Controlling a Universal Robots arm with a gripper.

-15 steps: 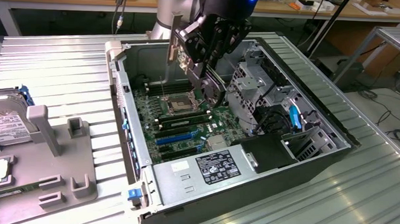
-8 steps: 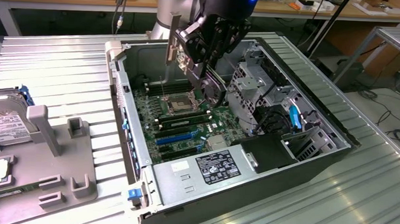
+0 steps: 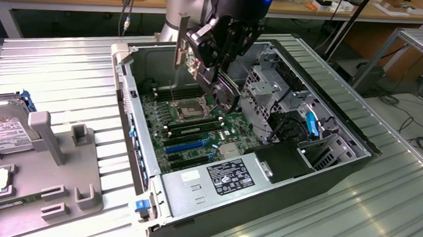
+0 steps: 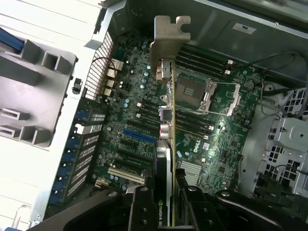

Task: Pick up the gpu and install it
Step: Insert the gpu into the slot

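The gpu (image 4: 168, 144) hangs above the open computer case (image 3: 316, 171), held edge-on in my gripper (image 4: 166, 209), which is shut on it. Its silver end bracket (image 4: 169, 41) points away from the wrist, and a black part with an NVIDIA label sits between the fingers (image 4: 142, 207). In the exterior view the gripper (image 3: 215, 70) is over the far part of the motherboard (image 3: 197, 123), near the CPU socket (image 3: 185, 111), with the gpu's bracket (image 3: 179, 55) toward the case's rear wall. The card is clear of the board and its blue slot (image 4: 139, 136).
Drive cages and cables (image 3: 284, 100) fill the case on the exterior view's right. The power supply (image 3: 227, 175) is at its near end. On the exterior view's left a grey fixture tray (image 3: 74, 160) carries a hard drive (image 3: 4, 128) and a memory stick (image 3: 15, 201).
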